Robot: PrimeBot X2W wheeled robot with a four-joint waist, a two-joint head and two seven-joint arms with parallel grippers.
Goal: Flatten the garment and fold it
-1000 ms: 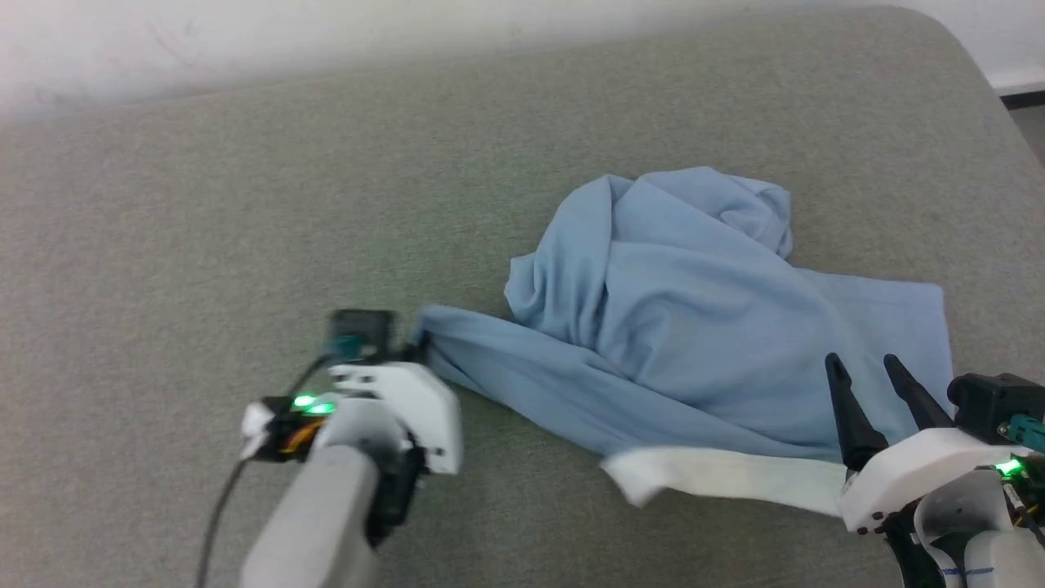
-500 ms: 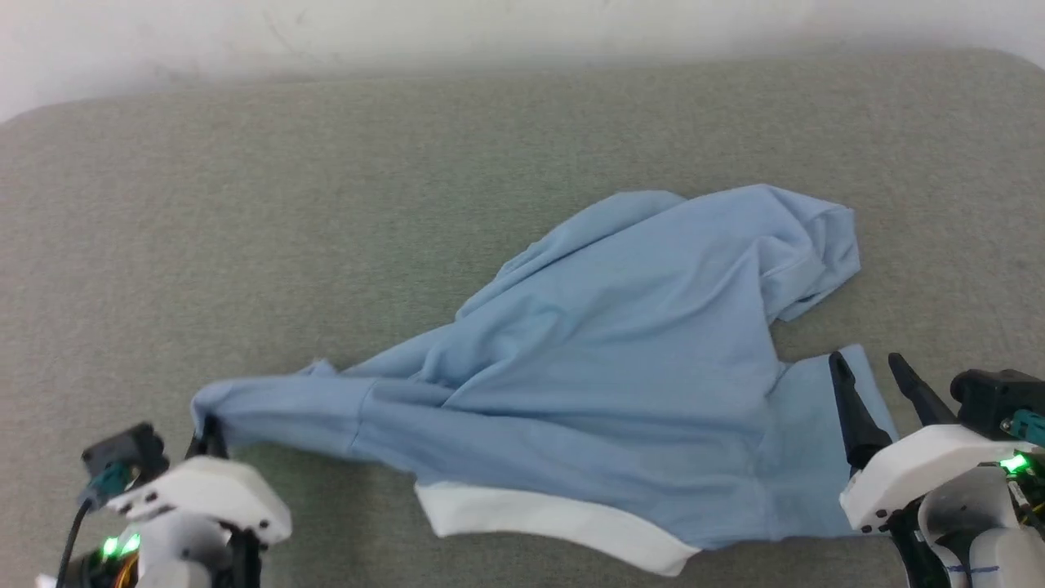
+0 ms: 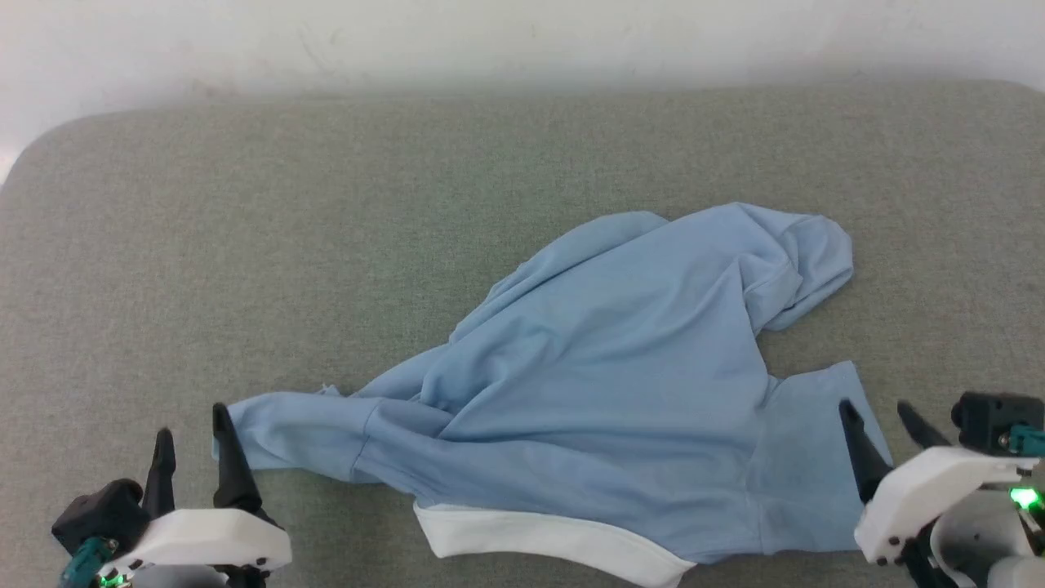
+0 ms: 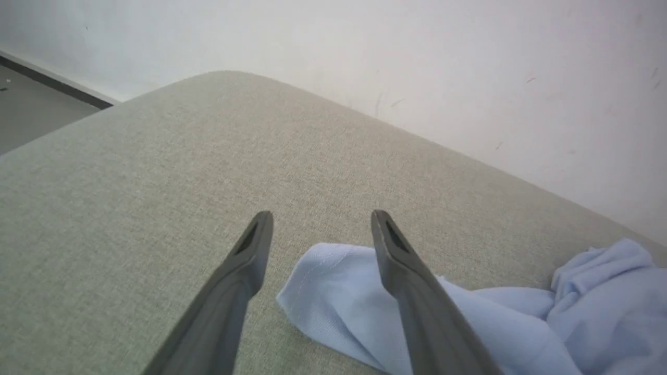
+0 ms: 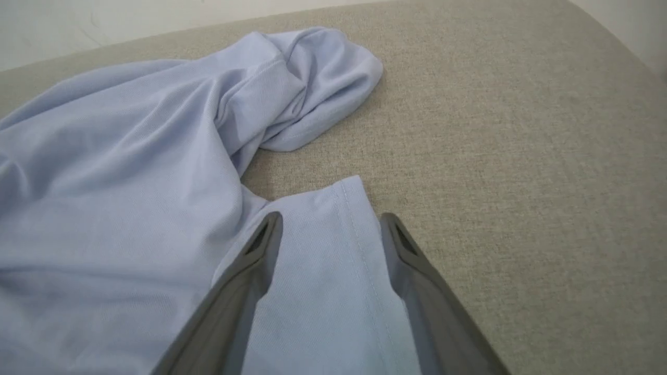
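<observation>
left gripper (image 3: pixel 191 420) gapes empty just beside the garment (image 3: pixel 604 384). right gripper (image 3: pixel 875 406) gapes empty over its opposite edge.

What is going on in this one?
A two-armed robot is spreading a light blue shirt on a grey padded surface. Both hands are open and hold nothing. The left hand sits at the tip of one sleeve, and the right hand is over the other sleeve. The shirt is stretched sideways but rumpled, bunched at its far right, with its white collar nearest the robot. Nothing is folded yet.
</observation>
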